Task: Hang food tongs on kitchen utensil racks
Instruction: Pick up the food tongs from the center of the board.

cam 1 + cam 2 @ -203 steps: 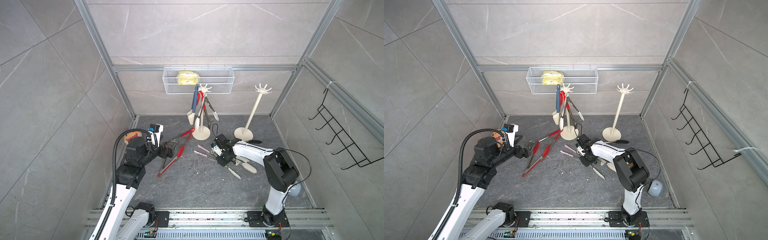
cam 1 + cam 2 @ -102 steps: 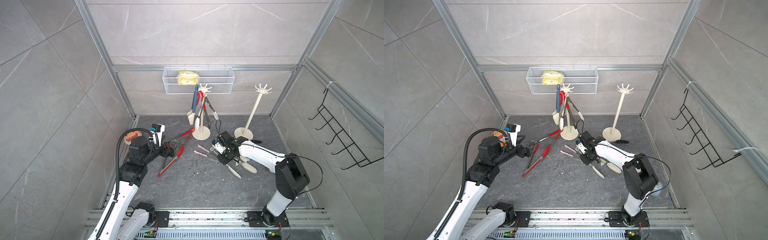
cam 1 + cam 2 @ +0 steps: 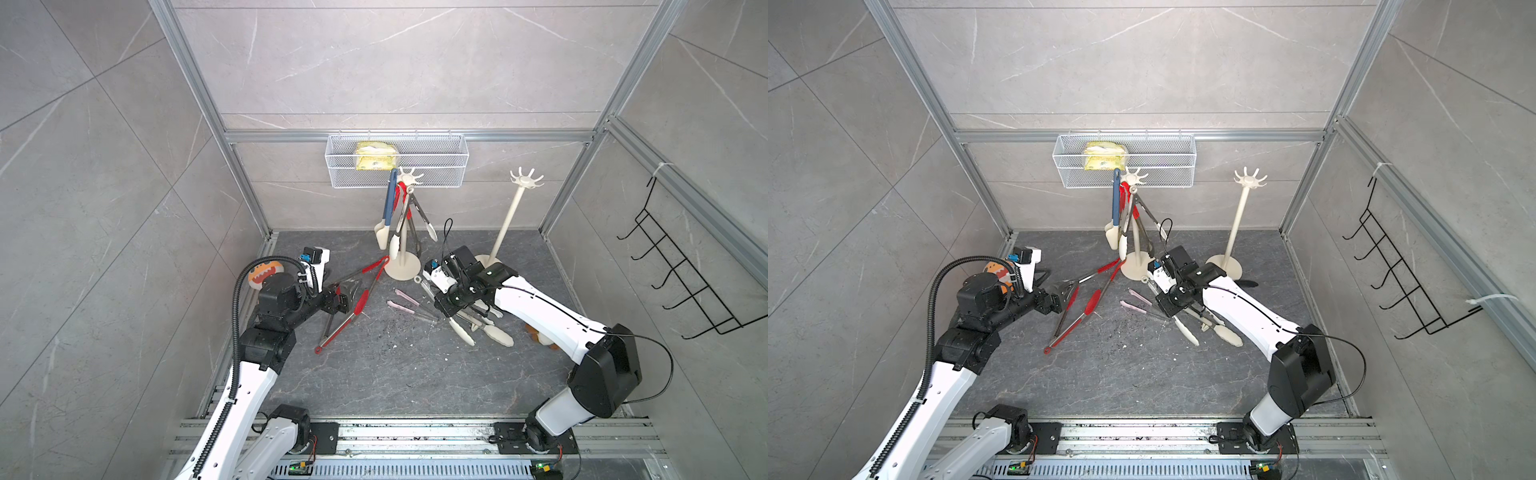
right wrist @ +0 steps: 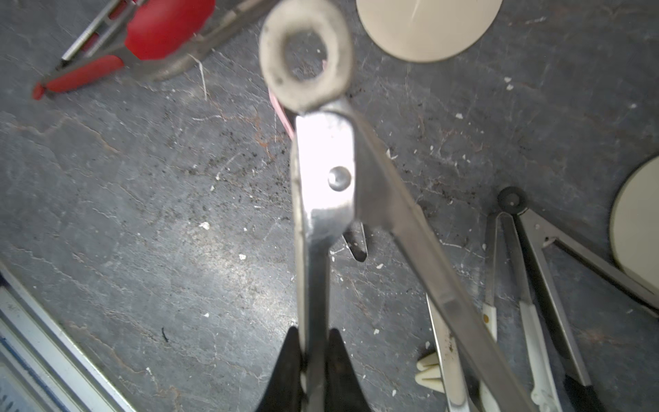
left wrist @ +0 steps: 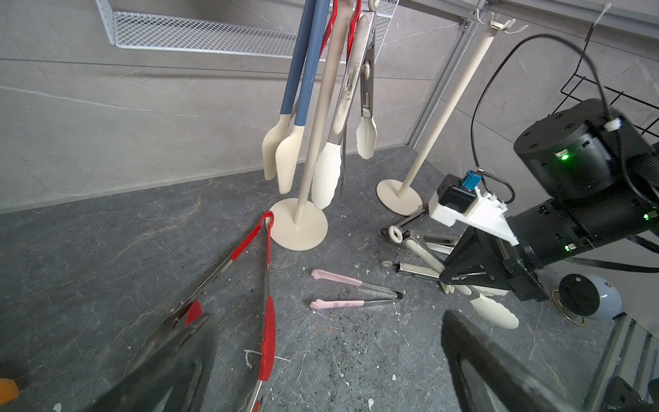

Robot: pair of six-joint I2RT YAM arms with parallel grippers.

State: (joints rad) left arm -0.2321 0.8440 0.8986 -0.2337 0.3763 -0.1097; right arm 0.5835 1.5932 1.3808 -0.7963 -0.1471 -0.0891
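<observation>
Two cream kitchen utensil racks stand at the back. The left rack (image 3: 402, 266) (image 5: 299, 228) carries several hanging tongs. The right rack (image 3: 505, 224) (image 3: 1236, 220) has a bare crown (image 3: 527, 179). My right gripper (image 4: 313, 342) (image 3: 445, 304) is shut on one arm of steel food tongs (image 4: 322, 171), whose ring end (image 4: 306, 53) points up and away from the fingers. Red-handled tongs (image 3: 353, 305) (image 5: 266, 331) lie spread on the floor. My left gripper (image 5: 328, 356) (image 3: 345, 297) hangs open high over them, with nothing between its fingers.
Small pink tongs (image 3: 405, 303) (image 5: 342, 292) lie mid-floor, and more cream-tipped tongs (image 3: 494, 332) lie under the right arm. A white mesh basket (image 3: 436, 174) hangs on the back wall and a black wire hook rack (image 3: 681, 282) on the right wall.
The right arm's elbow has swung out to the right while its gripper lifted the steel tongs. The left gripper has edged slightly toward the red tongs.
</observation>
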